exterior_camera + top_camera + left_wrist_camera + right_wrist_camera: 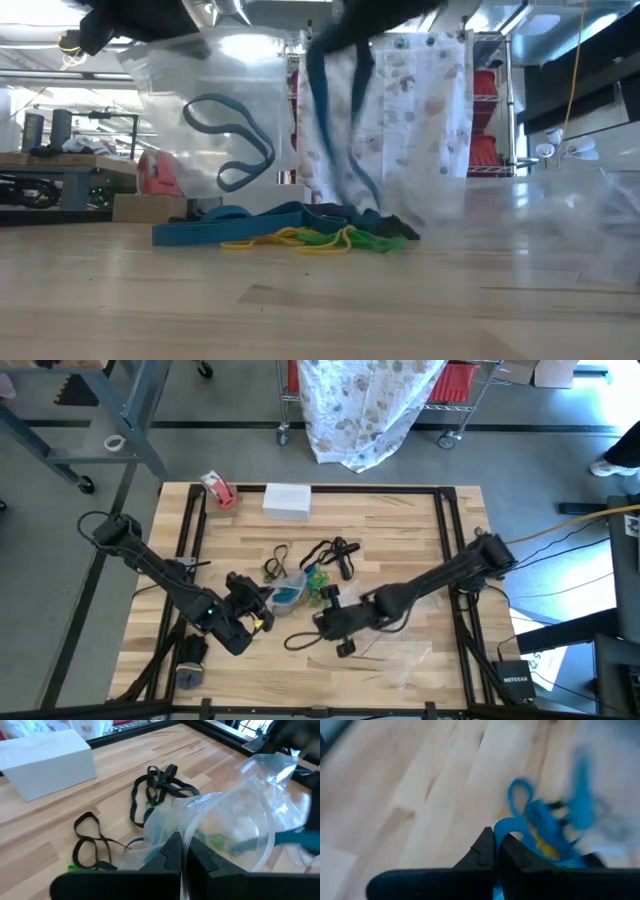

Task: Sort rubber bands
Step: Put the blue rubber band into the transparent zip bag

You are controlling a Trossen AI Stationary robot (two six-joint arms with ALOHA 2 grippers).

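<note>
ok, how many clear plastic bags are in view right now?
2. The first bag hangs pinched in the left tool; the second bag lies flat on the wood beside the right arm. Others may be hidden.

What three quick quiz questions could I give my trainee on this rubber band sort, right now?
1. True or false: the left gripper is shut on the clear plastic bag.
2. What colour is the band pinched in the right gripper? A black, B blue, C red.
3. Which bands lie nearest the white box?

Key
1. True; the bag's edge runs between its closed fingers.
2. B, blue.
3. The black ones, loose on the wooden table.
</note>
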